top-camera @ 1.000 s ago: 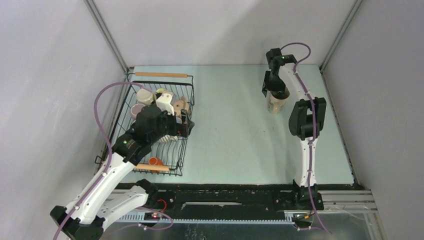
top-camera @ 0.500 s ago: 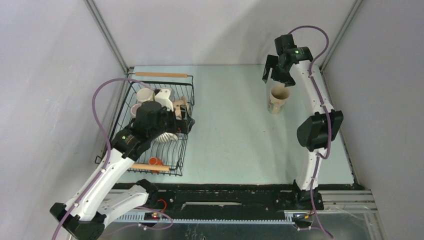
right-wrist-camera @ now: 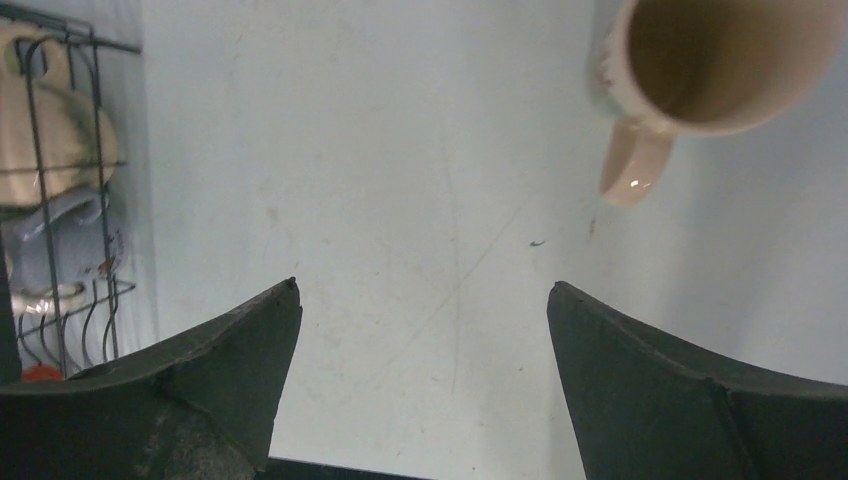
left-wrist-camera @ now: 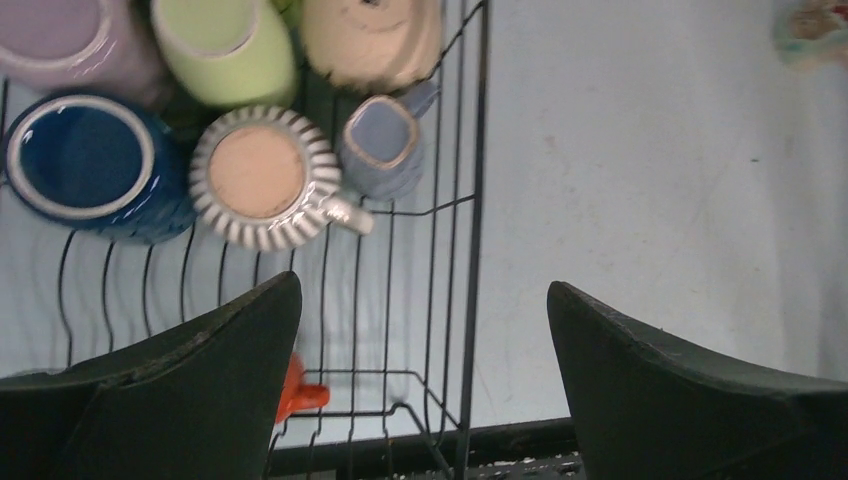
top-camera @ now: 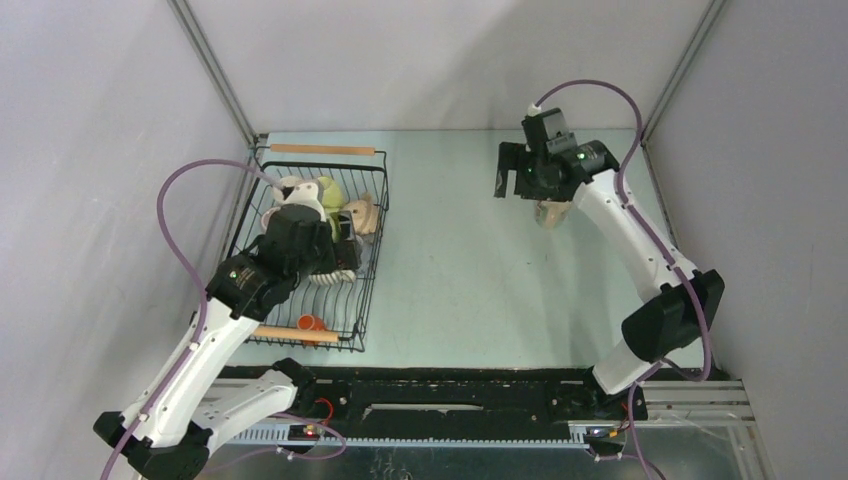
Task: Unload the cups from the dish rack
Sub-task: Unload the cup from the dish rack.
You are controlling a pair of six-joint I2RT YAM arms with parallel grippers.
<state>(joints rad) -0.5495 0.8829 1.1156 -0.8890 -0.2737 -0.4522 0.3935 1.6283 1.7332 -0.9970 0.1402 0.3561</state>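
Over the pale table, I saw my left gripper spread wide and empty above the rack and its cups. My right gripper was equally wide and empty, near a tan cup.

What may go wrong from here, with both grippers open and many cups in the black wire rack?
1. The ribbed cream mug sits packed between the dark blue mug and the grey-blue mug. If the open left gripper comes down there, it may knock a neighbour.
2. The tan mug stands upright on the table, close to the open right gripper. A low swing might tip it.
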